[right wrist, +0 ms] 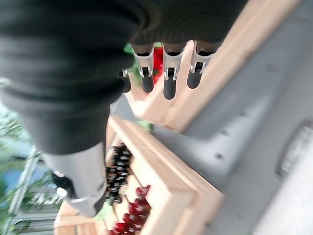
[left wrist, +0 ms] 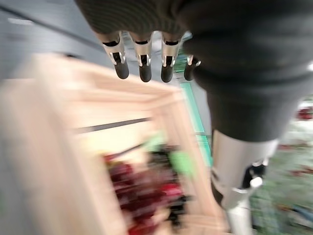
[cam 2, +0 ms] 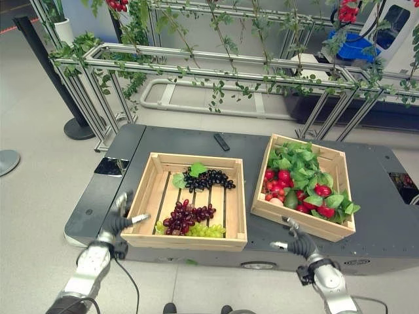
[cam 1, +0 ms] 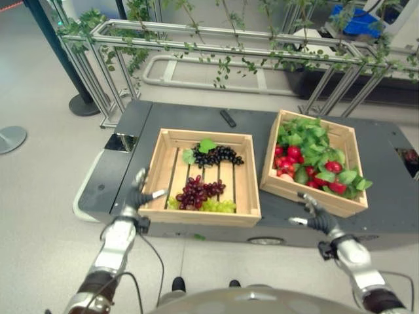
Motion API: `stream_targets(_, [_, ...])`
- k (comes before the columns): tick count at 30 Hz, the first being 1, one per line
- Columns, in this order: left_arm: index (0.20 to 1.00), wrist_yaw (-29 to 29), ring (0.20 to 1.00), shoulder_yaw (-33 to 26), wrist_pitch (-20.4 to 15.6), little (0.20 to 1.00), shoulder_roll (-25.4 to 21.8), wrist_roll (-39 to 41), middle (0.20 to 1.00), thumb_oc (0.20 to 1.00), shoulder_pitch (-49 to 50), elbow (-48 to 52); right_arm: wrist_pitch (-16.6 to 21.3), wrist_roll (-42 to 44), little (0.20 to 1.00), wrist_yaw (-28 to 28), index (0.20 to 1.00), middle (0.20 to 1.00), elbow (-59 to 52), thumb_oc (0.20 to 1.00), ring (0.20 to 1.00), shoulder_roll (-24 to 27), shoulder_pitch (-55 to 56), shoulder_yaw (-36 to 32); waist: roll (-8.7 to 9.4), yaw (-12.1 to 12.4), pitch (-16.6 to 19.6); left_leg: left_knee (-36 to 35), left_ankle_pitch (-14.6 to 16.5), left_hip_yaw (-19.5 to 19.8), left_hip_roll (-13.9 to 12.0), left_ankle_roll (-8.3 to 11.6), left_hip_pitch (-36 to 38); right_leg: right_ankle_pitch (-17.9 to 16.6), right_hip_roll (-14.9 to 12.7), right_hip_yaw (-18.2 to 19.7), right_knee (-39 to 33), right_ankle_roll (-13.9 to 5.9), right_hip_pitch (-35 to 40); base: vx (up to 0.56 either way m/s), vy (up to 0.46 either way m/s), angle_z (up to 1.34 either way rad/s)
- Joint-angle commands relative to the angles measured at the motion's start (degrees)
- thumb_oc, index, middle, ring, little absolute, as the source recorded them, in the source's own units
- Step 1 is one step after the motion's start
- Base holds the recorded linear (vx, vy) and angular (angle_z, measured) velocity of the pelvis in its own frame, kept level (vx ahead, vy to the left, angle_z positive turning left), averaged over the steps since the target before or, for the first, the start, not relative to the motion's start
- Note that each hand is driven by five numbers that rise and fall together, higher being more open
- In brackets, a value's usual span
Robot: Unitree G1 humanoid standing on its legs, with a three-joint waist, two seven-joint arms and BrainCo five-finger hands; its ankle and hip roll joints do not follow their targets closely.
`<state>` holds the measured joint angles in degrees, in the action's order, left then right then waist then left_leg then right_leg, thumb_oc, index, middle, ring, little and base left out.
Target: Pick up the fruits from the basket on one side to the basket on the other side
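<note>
Risk first: both hands empty, nothing gripped yet. Left robot hand (cam 1: pixel 136 194) spread, fingers straight, hovering at the near left corner of the left crate (cam 1: pixel 171 210); right robot hand (cam 1: pixel 314 214) likewise relaxed and open, just short of the near edge of the right crate (cam 1: pixel 309 196).

Task fruit split between the crates. Ahead and inward of the left robot hand: red grapes (cam 1: pixel 197 192), green grapes (cam 1: pixel 218 207) touching them at the near wall, black grapes (cam 1: pixel 217 155) farther off with a green leaf (cam 1: pixel 207 144). Ahead of the right robot hand: red round fruits (cam 1: pixel 293 153) half buried in green leaves (cam 1: pixel 308 134).

Likely failures, as judgement: fingers catching the crate's near wall on the way in; a bunch pinched by a few berries tearing loose or slipping; leaves grabbed instead of fruit in the right crate; a crate nudged along the dark worktop (cam 1: pixel 380 170).

Around: small black remote-like object (cam 1: pixel 227 118) beyond the left crate, well clear of either robot hand. Metal frame with vines (cam 1: pixel 222 49) behind the worktop, out of the path. Gap between the crates open for a crossing.
</note>
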<state>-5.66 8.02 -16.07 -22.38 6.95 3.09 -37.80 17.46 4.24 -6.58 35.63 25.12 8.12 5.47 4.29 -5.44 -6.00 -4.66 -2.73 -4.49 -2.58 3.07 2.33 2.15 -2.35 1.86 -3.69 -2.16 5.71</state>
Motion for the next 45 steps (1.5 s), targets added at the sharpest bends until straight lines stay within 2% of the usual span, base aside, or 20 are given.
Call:
stream_targets(1, [1.000, -0.31, 1.000, -1.16, -3.83, 1.000, -0.50, -0.09, 1.000, 1.000, -3.35, 0.37, 2.73, 7.39, 1.000, 0.87, 1.000, 1.000, 0.17, 1.000, 1.000, 0.74, -3.65, -0.84, -0.26, 0.74, -0.85, 6.30, 6.29, -0.95, -0.90, -0.39, 0.03, -0.32, -2.78, -2.59, 6.28, -5.60, -4.63, 0.00, 0.000, 0.00])
stream_targets(4, [1.000, -1.55, 1.000, -0.29, -3.54, 1.000, 0.79, -1.41, 1.000, 1.000, -4.46, -7.26, 2.63, 10.37, 1.000, 1.39, 1.000, 1.000, 6.23, 1.000, 1.000, -1.39, -4.70, 0.88, -0.26, 0.68, -0.80, 5.97, 6.27, -1.12, -0.95, -0.31, 0.56, -0.29, -2.77, -2.61, 6.24, -5.60, -4.35, 0.00, 0.000, 0.00])
stream_targets(6, [1.000, -2.16, 1.000, -0.29, -3.53, 1.000, 0.99, -1.61, 1.000, 1.000, -4.41, -8.27, 2.62, 12.35, 1.000, 1.33, 1.000, 1.000, 6.78, 1.000, 1.000, -2.02, -4.57, 0.64, -0.28, 0.59, -0.68, 5.88, 6.29, -1.11, -0.94, -0.26, 0.79, -0.22, -2.79, -2.69, 6.26, -5.61, -4.16, 0.00, 0.000, 0.00])
stream_targets(23, [1.000, -3.63, 1.000, -0.26, -4.62, 1.000, 1.13, -0.63, 1.000, 1.000, -5.27, -8.84, 3.42, 13.48, 1.000, 2.25, 1.000, 1.000, 6.78, 1.000, 1.000, -1.99, -5.14, 0.96, 0.02, 0.59, -0.18, 5.36, 6.30, -1.18, -1.01, -0.22, 1.67, -0.25, -2.69, -2.78, 5.73, -5.37, -3.41, 0.00, 0.001, 0.00])
stream_targets(27, [1.000, -3.24, 1.000, 0.29, -2.92, 1.000, 2.02, -1.19, 1.000, 1.000, -6.49, -14.50, 2.78, 14.42, 1.000, 2.34, 1.000, 1.000, 13.59, 1.000, 1.000, -3.22, -6.26, 1.81, -0.11, 0.48, -0.19, 5.38, 6.23, -1.26, -1.01, -0.21, 1.58, -0.34, -2.67, -2.67, 5.74, -5.31, -3.53, 0.00, 0.000, 0.00])
stream_targets(28, [1.000, -2.20, 1.000, 0.34, -1.72, 1.000, 2.89, -1.33, 1.000, 1.000, -7.35, -20.13, 1.88, 14.05, 1.000, 2.48, 1.000, 1.000, 18.71, 1.000, 1.000, -4.33, -7.07, 2.69, -0.19, 0.38, -0.11, 5.35, 6.23, -1.30, -1.03, -0.22, 1.62, -0.38, -2.65, -2.62, 5.76, -5.28, -3.60, 0.00, 0.000, 0.00])
stream_targets(30, [1.000, -2.19, 1.000, 0.33, -1.76, 1.000, 2.89, -1.32, 1.000, 1.000, -7.42, -20.20, 1.92, 14.06, 1.000, 2.47, 1.000, 1.000, 18.78, 1.000, 1.000, -4.33, -7.13, 2.69, -0.20, 0.38, -0.15, 5.35, 6.23, -1.30, -1.03, -0.22, 1.64, -0.37, -2.65, -2.62, 5.76, -5.28, -3.58, 0.00, 0.000, 0.00])
stream_targets(32, [1.000, 0.61, 1.000, 0.52, 1.37, 1.000, 4.27, -4.10, 1.000, 1.000, -7.73, -30.22, -0.06, 12.14, 1.000, 2.62, 1.000, 1.000, 27.90, 1.000, 1.000, -5.78, -8.23, 3.40, -0.53, 0.23, 0.14, 5.04, 6.24, -1.37, -1.03, -0.30, 1.90, -0.37, -2.53, -2.45, 5.72, -5.20, -3.57, 0.00, 0.000, 0.00])
stream_targets(40, [1.000, 5.80, 1.000, -1.29, 5.31, 1.000, 6.26, -4.72, 1.000, 1.000, -5.40, -38.37, -2.86, 10.10, 1.000, 0.98, 1.000, 1.000, 36.20, 1.000, 1.000, -6.60, -7.88, 2.48, -1.17, -0.01, 1.10, 4.63, 6.42, -1.63, -1.08, -0.41, 3.05, -0.38, -2.40, -2.16, 5.35, -4.96, -2.91, 0.00, 0.003, -0.01])
stream_targets(45, [1.000, 6.73, 1.000, -1.60, 5.80, 1.000, 6.31, -4.21, 1.000, 1.000, -5.03, -38.84, -3.44, 10.31, 1.000, 0.22, 1.000, 1.000, 36.99, 1.000, 1.000, -6.62, -7.71, 2.36, -1.18, 0.00, 1.48, 4.41, 6.35, -1.54, -1.14, -0.36, 3.33, -0.27, -2.37, -2.26, 5.29, -4.89, -2.61, 0.00, 0.002, -0.01])
